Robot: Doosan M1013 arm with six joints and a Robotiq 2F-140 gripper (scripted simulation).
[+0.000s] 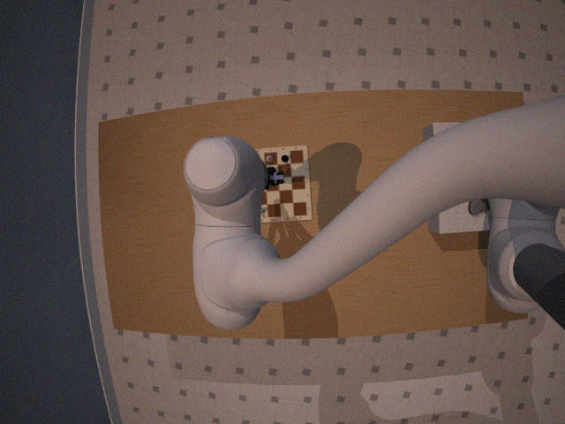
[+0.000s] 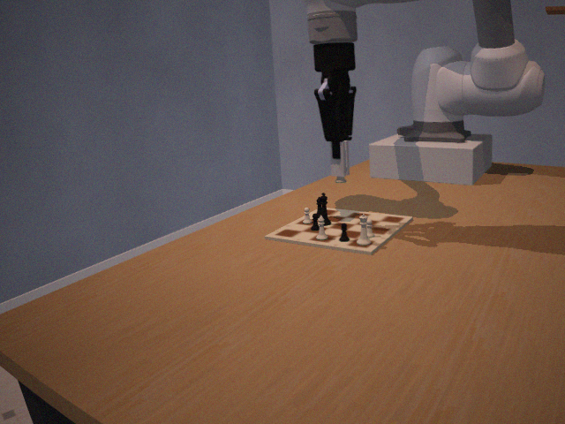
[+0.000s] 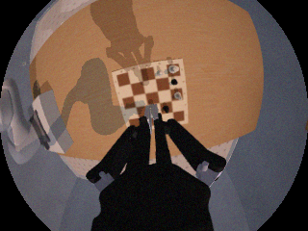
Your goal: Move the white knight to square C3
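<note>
The small chessboard [image 2: 340,228] lies on the wooden table; it also shows in the overhead view [image 1: 286,182] and in the wrist view [image 3: 150,92]. My gripper [image 2: 337,153] hangs well above the board's far edge, shut on a pale piece, the white knight, which sticks out below the fingertips. In the wrist view the knight [image 3: 152,112] sits between the closed fingers. On the board stand a tall black piece [image 2: 323,208], two black pawns [image 2: 314,222] [image 2: 343,232], a white pawn [image 2: 306,215], a white bishop [image 2: 321,228] and a tall white piece [image 2: 363,230].
The arm's white pedestal [image 2: 428,157] stands on the table behind the board. In the overhead view the arm's wrist end [image 1: 219,173] hides the board's left part. A wall runs along the table's left side.
</note>
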